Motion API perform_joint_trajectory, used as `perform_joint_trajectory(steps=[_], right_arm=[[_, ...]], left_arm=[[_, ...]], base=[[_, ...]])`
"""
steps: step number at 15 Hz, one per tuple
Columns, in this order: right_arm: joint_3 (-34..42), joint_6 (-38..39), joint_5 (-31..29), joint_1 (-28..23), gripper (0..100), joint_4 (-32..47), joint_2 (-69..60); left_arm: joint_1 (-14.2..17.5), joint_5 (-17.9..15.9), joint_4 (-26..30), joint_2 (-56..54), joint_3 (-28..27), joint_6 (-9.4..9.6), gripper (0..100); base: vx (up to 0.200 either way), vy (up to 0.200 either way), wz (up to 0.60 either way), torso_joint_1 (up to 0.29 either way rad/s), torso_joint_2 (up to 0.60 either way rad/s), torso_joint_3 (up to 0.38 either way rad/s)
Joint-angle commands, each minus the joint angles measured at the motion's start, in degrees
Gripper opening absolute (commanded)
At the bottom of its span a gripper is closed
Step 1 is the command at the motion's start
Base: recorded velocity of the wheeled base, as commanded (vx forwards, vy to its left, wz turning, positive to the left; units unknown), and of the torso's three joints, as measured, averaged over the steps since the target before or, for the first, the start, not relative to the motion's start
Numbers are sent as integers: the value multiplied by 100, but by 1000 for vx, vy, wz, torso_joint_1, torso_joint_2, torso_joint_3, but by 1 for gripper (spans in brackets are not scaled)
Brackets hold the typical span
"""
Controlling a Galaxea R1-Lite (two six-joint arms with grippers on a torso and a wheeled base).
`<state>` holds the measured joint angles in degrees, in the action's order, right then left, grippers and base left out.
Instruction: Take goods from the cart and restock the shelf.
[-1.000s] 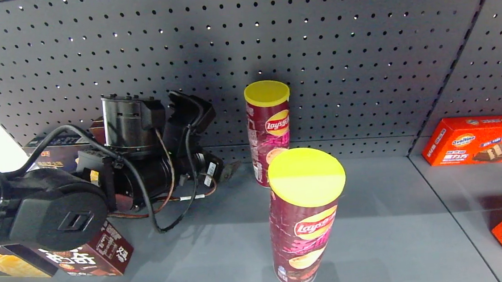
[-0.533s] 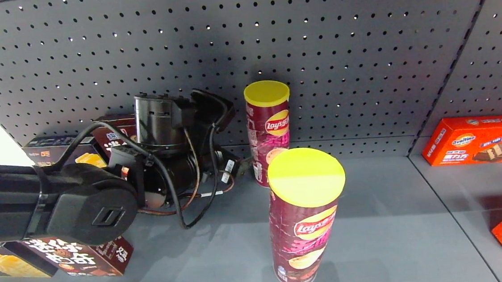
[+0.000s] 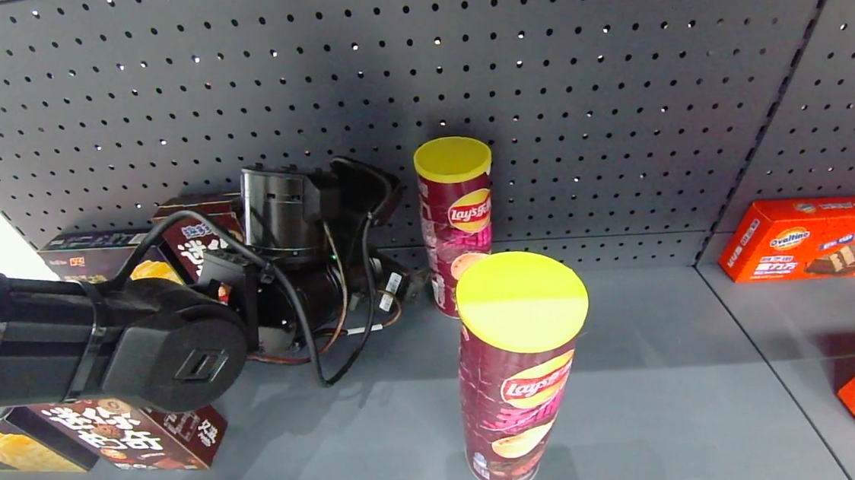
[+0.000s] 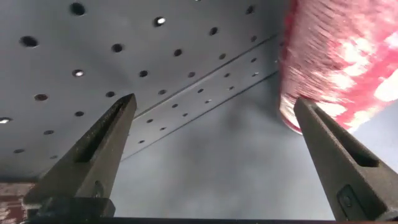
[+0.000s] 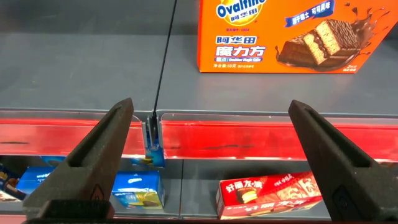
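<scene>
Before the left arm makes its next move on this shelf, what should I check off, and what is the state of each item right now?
1. Left hand open and empty: ok. It is spread wide with nothing held.
2. Back can upright at the rear of the shelf: ok.
3. Gap between left hand and back can: cannot tell. The can's edge meets the hand's outline in the left wrist view.
4. Front can upright and apart from the left arm: ok.
5. Right hand open and empty: ok. It faces an orange box.
</scene>
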<state>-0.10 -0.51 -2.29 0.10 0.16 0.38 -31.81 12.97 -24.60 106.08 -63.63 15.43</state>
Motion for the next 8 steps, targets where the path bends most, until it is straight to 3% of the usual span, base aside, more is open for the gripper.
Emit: perform_joint_trajectory(steps=[1, 8], right_arm=[[1, -2, 1, -1, 100, 2, -3], [1, -2, 1, -1, 100, 2, -3]], left_arm=[[16, 4, -1, 0, 0, 4, 100], [96, 48, 8, 237, -439, -14, 100]], base=[[0, 0, 0, 0, 0, 0], [0, 0, 0, 0, 0, 0]])
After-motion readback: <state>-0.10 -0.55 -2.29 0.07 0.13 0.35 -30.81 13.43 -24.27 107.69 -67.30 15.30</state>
